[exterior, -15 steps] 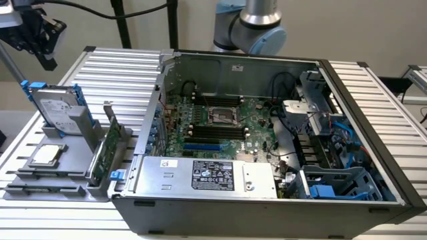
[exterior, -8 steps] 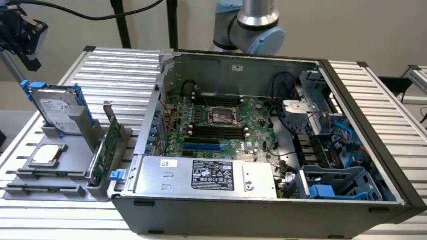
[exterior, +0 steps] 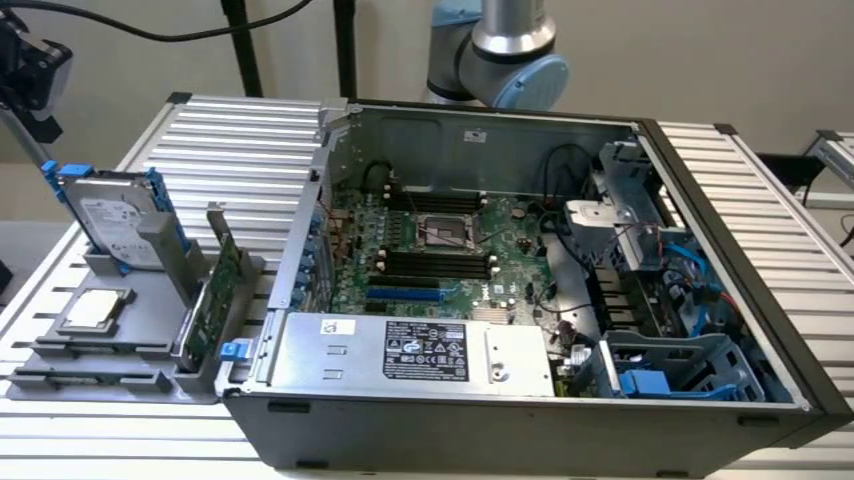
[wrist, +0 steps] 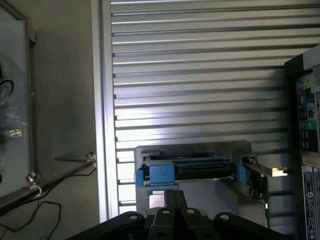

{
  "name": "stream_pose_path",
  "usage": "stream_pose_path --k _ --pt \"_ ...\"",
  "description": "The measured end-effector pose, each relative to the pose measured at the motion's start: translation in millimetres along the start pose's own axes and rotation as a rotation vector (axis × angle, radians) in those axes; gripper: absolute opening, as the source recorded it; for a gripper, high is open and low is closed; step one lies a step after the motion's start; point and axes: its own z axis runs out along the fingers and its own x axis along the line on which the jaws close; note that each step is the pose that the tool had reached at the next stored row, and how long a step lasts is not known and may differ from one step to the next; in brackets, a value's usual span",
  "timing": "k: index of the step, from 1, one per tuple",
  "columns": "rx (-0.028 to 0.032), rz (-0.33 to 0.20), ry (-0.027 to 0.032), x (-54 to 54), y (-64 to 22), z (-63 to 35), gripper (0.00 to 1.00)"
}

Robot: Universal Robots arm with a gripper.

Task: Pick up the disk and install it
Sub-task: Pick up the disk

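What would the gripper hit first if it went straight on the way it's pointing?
Probably the disk, standing on edge in its holder straight ahead of the gripper. Depth is unclear, but nothing appears to lie between them.

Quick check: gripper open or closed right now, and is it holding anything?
Gripper: shut, holding nothing, apart from the disk.

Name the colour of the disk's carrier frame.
Bright blue frame on the disk, clearest in the exterior view.
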Motion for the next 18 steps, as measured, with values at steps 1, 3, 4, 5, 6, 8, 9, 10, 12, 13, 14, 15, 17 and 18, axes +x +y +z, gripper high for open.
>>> stream_pose_path --k 1,3,4,5,6,8,9,10,12,13,14,15,17,18 --pt "0.0 0.0 0.0 0.0 0.0 0.0 0.11" --pt "0.0 0.0 0.0 0.0 0.0 0.0 0.11" --pt "0.0 0.0 0.0 0.0 0.0 0.0 0.11" --pt "0.0 0.0 0.0 0.0 0.0 0.0 0.11" --pt "0.0 0.0 0.0 0.0 0.0 0.0 0.11" --pt "0.0 0.0 0.0 0.0 0.0 0.0 0.11" --pt "0.0 0.0 0.0 0.0 0.0 0.0 0.11" --pt "0.0 0.0 0.0001 0.0 0.0 0.0 0.11" --pt "0.0 0.0 -0.0001 0.1 0.1 0.0 0.11" --pt "-0.0001 -0.004 -0.0001 0.2 0.6 0.0 0.11" --pt "-0.0004 -0.019 0.0006 0.2 0.6 0.0 0.11" --pt "-0.0008 -0.038 0.0015 0.2 0.6 0.0 0.11" --pt "-0.0016 -0.073 0.0031 0.2 0.6 0.2 0.11" --pt "-0.0021 -0.092 0.0041 0.2 0.6 0.2 0.11"
